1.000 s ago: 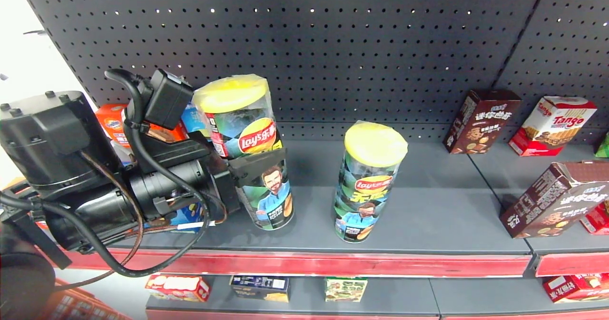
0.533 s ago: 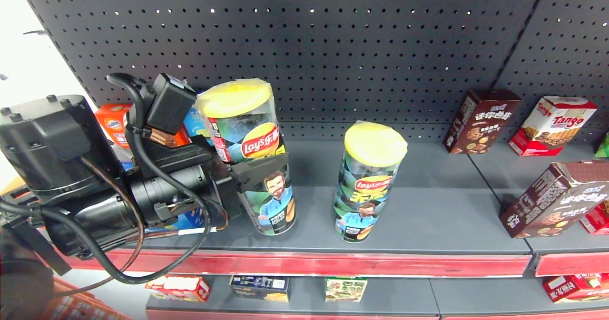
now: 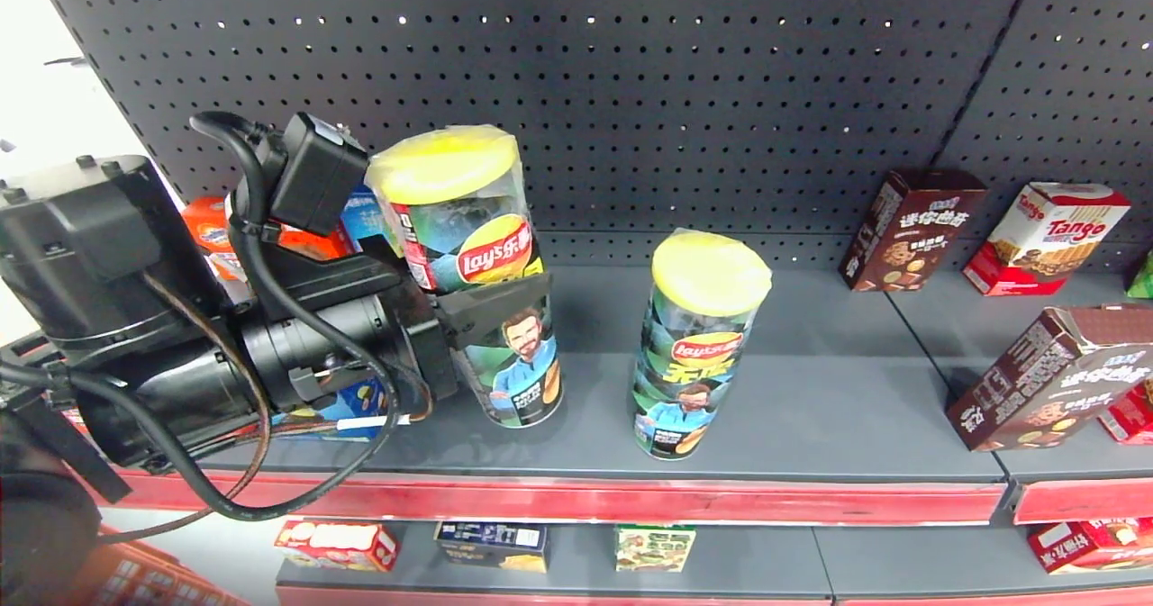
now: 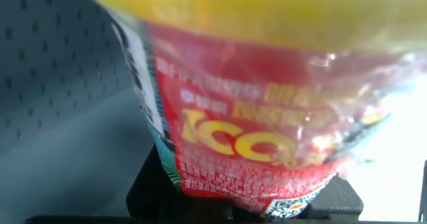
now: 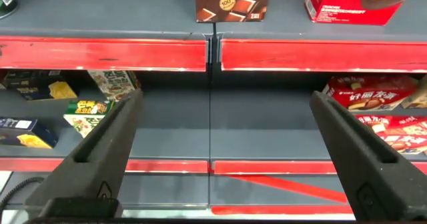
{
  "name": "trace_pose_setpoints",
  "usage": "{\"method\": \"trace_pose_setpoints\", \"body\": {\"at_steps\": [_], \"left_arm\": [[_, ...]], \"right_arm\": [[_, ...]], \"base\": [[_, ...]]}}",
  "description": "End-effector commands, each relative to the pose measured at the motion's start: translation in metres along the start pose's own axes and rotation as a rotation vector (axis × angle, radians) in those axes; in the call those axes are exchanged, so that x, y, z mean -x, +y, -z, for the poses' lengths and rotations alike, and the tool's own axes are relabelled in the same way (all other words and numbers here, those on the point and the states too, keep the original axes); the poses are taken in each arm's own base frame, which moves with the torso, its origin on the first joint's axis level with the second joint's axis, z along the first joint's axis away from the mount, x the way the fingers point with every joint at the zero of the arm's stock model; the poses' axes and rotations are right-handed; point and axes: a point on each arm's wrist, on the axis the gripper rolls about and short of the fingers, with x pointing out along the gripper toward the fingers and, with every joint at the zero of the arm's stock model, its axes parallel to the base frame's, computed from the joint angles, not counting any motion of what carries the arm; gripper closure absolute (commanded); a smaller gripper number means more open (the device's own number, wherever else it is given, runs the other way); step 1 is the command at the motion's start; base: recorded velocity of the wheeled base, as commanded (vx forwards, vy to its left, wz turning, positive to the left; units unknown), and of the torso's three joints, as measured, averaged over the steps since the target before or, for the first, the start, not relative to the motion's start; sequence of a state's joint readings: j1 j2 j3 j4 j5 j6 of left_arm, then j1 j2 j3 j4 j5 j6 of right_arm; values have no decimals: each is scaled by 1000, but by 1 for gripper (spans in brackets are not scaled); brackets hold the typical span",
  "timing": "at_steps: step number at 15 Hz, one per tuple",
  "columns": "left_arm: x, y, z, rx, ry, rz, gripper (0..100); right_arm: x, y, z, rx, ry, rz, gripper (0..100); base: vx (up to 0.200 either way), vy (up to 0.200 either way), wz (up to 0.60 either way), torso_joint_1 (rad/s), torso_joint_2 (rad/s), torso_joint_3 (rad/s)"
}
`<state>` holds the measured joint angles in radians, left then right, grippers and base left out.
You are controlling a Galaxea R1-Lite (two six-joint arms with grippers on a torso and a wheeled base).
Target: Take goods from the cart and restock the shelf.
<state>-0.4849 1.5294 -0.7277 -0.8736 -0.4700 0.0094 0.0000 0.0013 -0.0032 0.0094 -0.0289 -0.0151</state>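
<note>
Nearest you, the left gripper is clamped across the middle of the held canister, one finger crossing the front of the label and the other hidden behind it. The left wrist view has the same tube pressed close between the jaws. Your right gripper hangs spread wide with nothing in it, facing the lower tiers. The held canister leans a little and sits over the front left part of the shelf; you cannot tell whether its base touches the board. Treat it as a light, thin-walled tube. It probably dents under a hard squeeze, and the glossy film wrap looks slippery, so grip it firmly but gently. The mid-body hold you have is likely the best one, because the yellow lid is a poor place to grab and could pop loose. Being tall and narrow, it should tip easily, so bring it upright before you let go. The second canister stands upright a little farther along to the right, apart from yours. Beyond it the brown boxes stand, one near the pegboard and the other at the front edge.
</note>
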Motion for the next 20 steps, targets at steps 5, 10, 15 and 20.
{"method": "trace_pose_setpoints", "body": {"at_steps": [5, 10, 15, 20], "left_arm": [[-23, 29, -20, -49, 62, -25, 100], [-69, 55, -23, -62, 17, 98, 100], [-99, 73, -1, -38, 44, 104, 100], [-126, 92, -12, -20, 82, 150, 100]], "right_arm": [[0, 0, 0, 0, 3, 0, 0], [0, 0, 0, 0, 3, 0, 0], [0, 0, 0, 0, 3, 0, 0], [0, 0, 0, 0, 3, 0, 0]], "base": [[0, 0, 0, 0, 0, 0], [0, 0, 0, 0, 0, 0], [0, 0, 0, 0, 0, 0], [0, 0, 0, 0, 0, 0]]}}
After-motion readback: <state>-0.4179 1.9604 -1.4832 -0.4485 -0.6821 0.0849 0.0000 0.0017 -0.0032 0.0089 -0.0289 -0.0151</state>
